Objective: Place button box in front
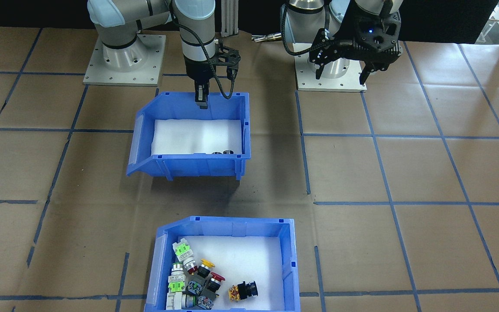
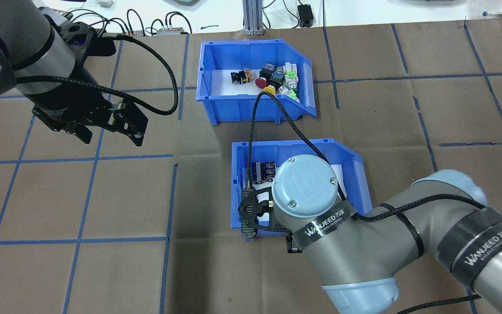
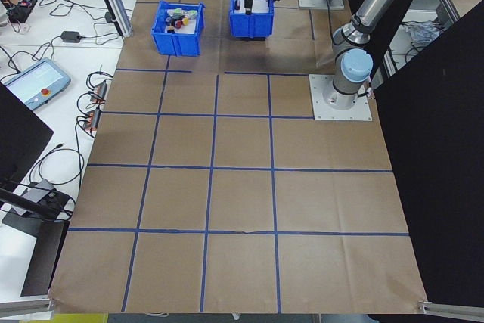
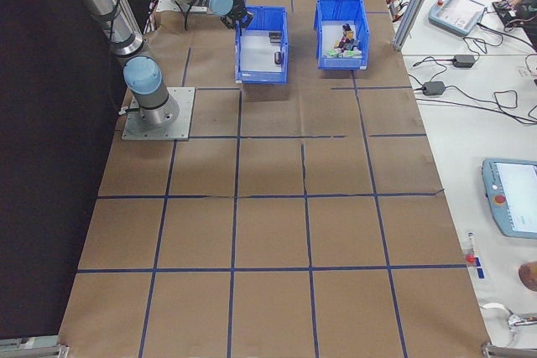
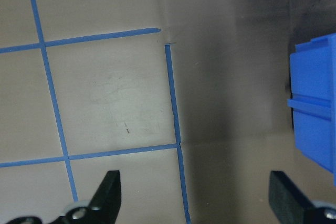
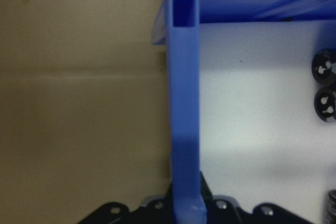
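Observation:
The button box (image 1: 288,260) (image 2: 251,107) is a blue bin with a white floor and a heap of colourful push-buttons (image 1: 193,281). It stands at the table's far side from the robot. A second blue bin (image 1: 197,167) holding black cylinders (image 2: 264,171) sits closer to the robot. My right gripper (image 1: 201,99) is shut on that second bin's near wall (image 6: 184,103), which runs between its fingers. My left gripper (image 1: 341,74) hangs open and empty above bare table (image 5: 194,198), well to the side of both bins.
Brown paper with blue tape lines covers the table (image 2: 81,200). Both arm bases (image 1: 124,56) stand at the robot's edge. Cables and devices (image 2: 155,26) lie beyond the far edge, past the button box.

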`<state>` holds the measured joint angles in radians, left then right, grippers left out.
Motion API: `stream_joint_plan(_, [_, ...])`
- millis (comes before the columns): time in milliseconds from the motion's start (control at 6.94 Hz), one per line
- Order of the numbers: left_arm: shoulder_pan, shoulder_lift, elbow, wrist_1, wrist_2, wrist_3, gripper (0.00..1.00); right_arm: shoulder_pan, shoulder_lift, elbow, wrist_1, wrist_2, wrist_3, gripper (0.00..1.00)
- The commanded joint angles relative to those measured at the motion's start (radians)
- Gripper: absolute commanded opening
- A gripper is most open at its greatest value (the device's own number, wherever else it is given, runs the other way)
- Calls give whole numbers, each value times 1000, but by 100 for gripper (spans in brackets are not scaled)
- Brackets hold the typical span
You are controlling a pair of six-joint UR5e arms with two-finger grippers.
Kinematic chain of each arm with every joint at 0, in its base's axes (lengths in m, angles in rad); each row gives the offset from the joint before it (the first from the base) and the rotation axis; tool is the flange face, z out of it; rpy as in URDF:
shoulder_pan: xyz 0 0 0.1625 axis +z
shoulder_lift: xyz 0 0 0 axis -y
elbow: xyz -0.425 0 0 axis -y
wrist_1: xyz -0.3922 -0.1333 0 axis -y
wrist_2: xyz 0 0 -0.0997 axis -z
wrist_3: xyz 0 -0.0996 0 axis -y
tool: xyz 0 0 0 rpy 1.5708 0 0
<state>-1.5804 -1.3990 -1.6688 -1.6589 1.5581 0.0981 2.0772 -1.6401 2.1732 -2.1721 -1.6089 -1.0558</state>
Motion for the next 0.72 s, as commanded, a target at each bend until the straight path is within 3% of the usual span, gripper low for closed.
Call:
stream_joint_plan(0, [-1,24,-11,-12,7,2,100,37,28,4,-46,0,16,2])
stream_joint_plan(432, [0,17,-15,-4,4,2,100,37,26,34,-46,1,45,6])
stream_joint_plan(577, [2,17,-19,-10,5,2,100,37,28,39,-48,3,45,11])
